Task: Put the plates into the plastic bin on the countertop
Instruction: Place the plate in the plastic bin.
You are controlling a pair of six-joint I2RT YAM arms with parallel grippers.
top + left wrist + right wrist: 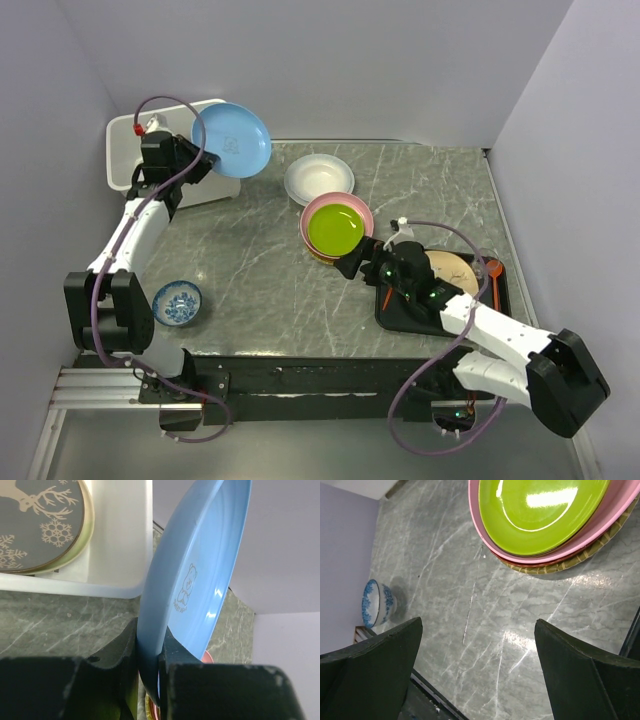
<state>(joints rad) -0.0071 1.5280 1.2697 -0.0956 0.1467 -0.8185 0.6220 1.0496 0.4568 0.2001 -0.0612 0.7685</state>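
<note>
Light blue plate [200, 570] in left fingers [116, 656], right fingers [375, 672] wide, deer plate [35, 527] in bin [121, 535], wrist view only

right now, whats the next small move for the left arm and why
Probably swing the light blue plate over the plastic bin: the left gripper pinches its rim, and the plate hangs on edge just outside the bin's wall, not yet inside.

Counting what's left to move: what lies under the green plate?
Directly under it, a pink plate; below, a red-orange edge and a yellow patterned rim. Anything else is covered.
</note>
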